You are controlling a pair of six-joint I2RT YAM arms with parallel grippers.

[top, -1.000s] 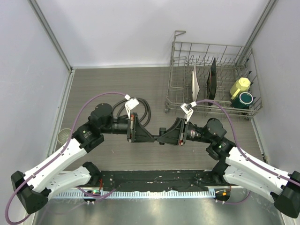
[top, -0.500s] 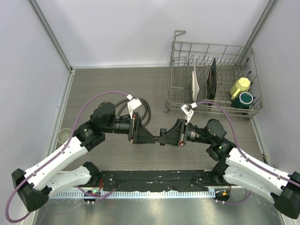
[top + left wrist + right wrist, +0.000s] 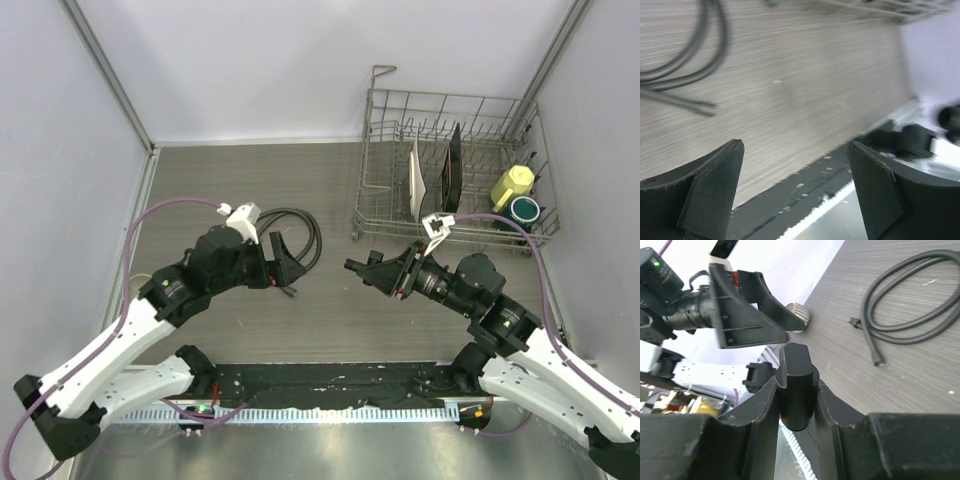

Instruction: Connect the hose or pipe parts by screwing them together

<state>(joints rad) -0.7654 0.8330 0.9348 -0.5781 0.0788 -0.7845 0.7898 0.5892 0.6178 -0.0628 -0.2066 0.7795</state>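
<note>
The fitting [image 3: 795, 367] is sitting off the tabletop, right of centre, with the right gripper [image 3: 796, 392] clamping it between both fingers and pointing it leftward. The hose [image 3: 317, 237] is lying in loose coils on the tabletop [image 3: 230, 180], left of centre, with nothing holding it. Its end connector [image 3: 878, 360] is resting on the wood toward the near edge. The left gripper [image 3: 796, 150] is hanging just beside the coils with its fingers spread wide and nothing between them.

The parts are well apart, so the joining is not under way. The step in hand looks like picking up the hose end. The next move is probably calling for the left fingers to close on the connector and line it up with the fitting's port.

The fingers are clear of that port. The left wrist view is blurring, and the left arm is covering part of the coils from above.
</note>
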